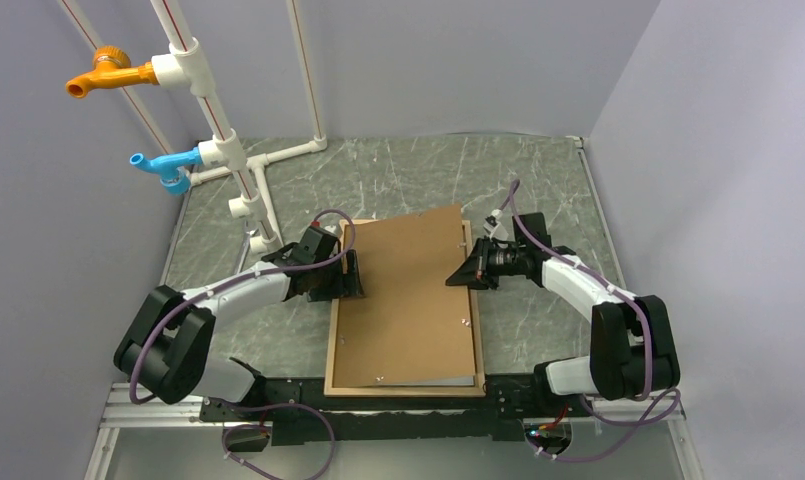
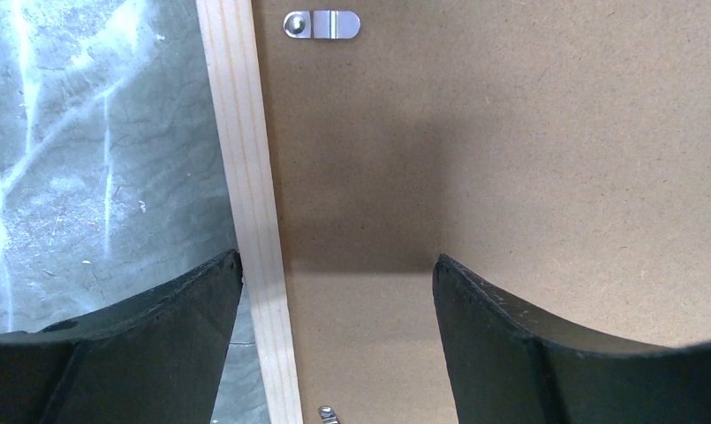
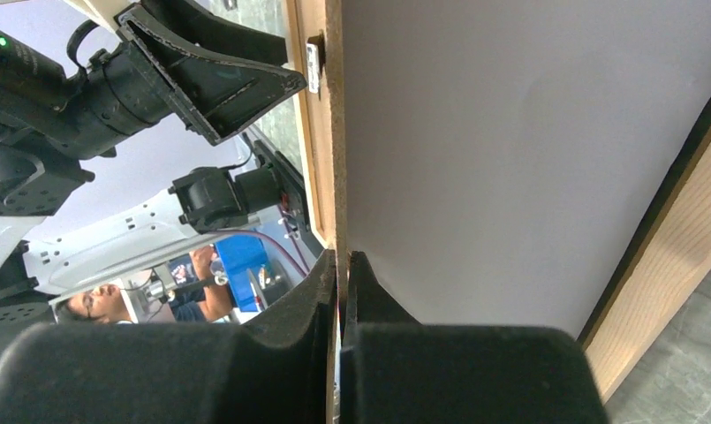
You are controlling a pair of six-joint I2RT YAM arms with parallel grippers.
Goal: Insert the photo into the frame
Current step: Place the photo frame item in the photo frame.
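R pincer [image 3: 343, 259] clamps backing board [image 1: 408, 300], L pincer [image 2: 336, 261] splayed

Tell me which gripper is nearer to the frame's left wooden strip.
Left. The left gripper hovers open astride the frame's left strip; the right gripper is on the opposite side, shut on the backing board's right edge.

plain pale lavender walls [image 1: 428, 60] enclose a grey-green marble-patterned desk [image 1: 398, 180], where a white plastic pipe rack [image 1: 221, 140] at far left carries an orange tap [image 1: 103, 72] and a blue tap [image 1: 163, 165].
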